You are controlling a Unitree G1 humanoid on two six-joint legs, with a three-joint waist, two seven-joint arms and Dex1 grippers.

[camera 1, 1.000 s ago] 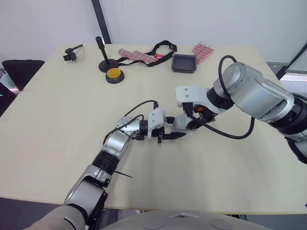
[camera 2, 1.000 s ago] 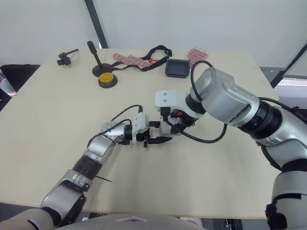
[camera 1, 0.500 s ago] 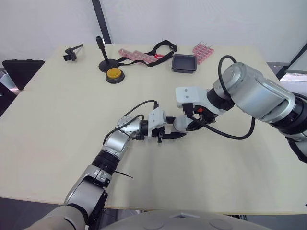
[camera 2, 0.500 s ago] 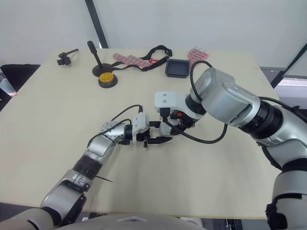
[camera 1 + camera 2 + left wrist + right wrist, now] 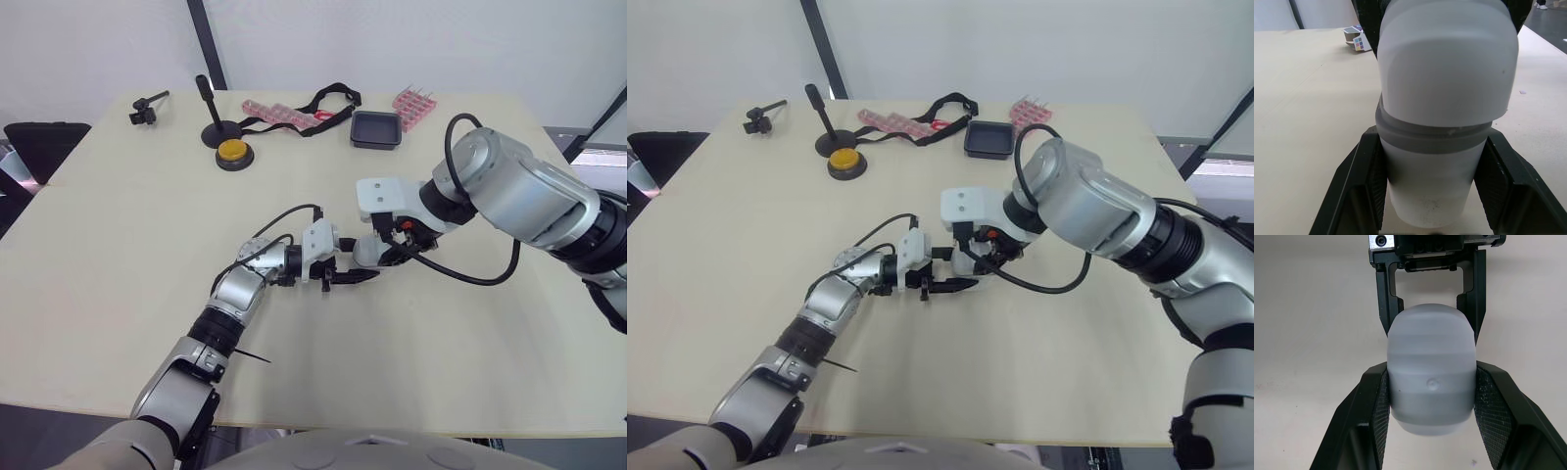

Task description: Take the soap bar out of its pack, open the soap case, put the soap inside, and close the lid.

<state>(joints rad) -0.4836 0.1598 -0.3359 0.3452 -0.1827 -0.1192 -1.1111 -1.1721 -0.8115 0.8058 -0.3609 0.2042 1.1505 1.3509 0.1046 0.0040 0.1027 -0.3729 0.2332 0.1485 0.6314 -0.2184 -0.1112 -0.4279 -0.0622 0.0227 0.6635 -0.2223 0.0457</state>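
this looks like a robotics lab or test room: a wide pale beige desk (image 5: 118,245) stands before plain white wall panels (image 5: 411,39) split by a black upright strip (image 5: 208,39). on the desk sit a round yellow push button on a black base (image 5: 234,153), a small black stand with an upright post (image 5: 211,122), and a small colour-patch card (image 5: 1359,43).

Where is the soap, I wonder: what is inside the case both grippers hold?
The soap case looks shut, clamped between the left gripper and the right gripper. Its cloudy white walls hide the inside, so any soap there cannot be seen.
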